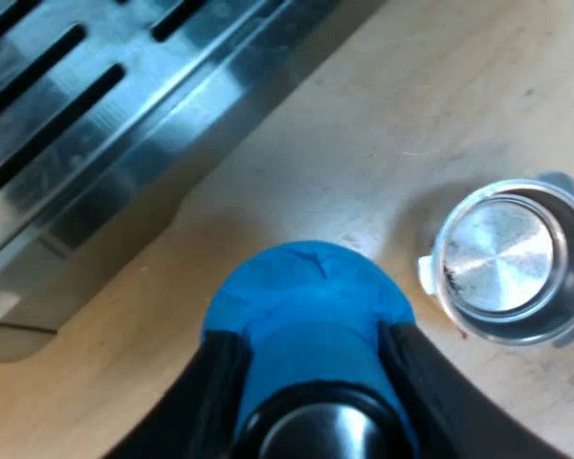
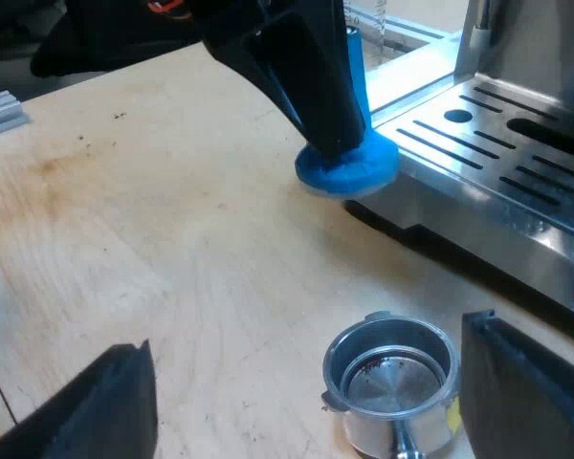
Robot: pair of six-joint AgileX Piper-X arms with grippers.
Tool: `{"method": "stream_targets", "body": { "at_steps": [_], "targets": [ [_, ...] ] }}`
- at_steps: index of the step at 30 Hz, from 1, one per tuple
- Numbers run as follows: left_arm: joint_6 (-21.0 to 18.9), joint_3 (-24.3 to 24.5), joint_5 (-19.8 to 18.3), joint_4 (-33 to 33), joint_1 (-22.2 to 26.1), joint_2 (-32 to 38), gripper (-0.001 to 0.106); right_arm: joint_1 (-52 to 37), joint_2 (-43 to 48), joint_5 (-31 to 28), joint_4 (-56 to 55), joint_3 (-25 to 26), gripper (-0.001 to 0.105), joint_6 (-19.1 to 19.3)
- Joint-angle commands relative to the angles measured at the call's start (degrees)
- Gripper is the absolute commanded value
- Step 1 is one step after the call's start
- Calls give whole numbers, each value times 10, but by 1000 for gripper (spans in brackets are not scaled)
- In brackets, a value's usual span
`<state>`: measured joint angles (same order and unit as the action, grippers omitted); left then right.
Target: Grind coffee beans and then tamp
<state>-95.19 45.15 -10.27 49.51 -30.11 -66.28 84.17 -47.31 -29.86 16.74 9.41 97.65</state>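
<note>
On bench [image 2: 172, 239] by machine [image 2: 517, 143] | left end effector [image 1: 311, 333] clenched on tamper [image 1: 306, 277] near machine's tray | right end effector [image 2: 301, 363] released, straddling loose holder [image 2: 392, 378], basket looks empty | risk: unheld holder tips or skids under off-centre tamp
</note>
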Motion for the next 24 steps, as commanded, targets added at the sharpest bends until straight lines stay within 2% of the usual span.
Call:
{"method": "stream_targets", "body": {
  "at_steps": [1, 8, 24],
  "targets": [
    [0, -13, 6, -8, 32, 5, 0, 1, 5, 4, 6, 3, 67, 8],
    [12, -64, 6, -29, 82, 5, 0, 1, 5, 3, 6, 3, 67, 8],
    [12, -141, 9, -144, 83, -22, 0, 1, 5, 2, 6, 3, 67, 3]
  ]
}}
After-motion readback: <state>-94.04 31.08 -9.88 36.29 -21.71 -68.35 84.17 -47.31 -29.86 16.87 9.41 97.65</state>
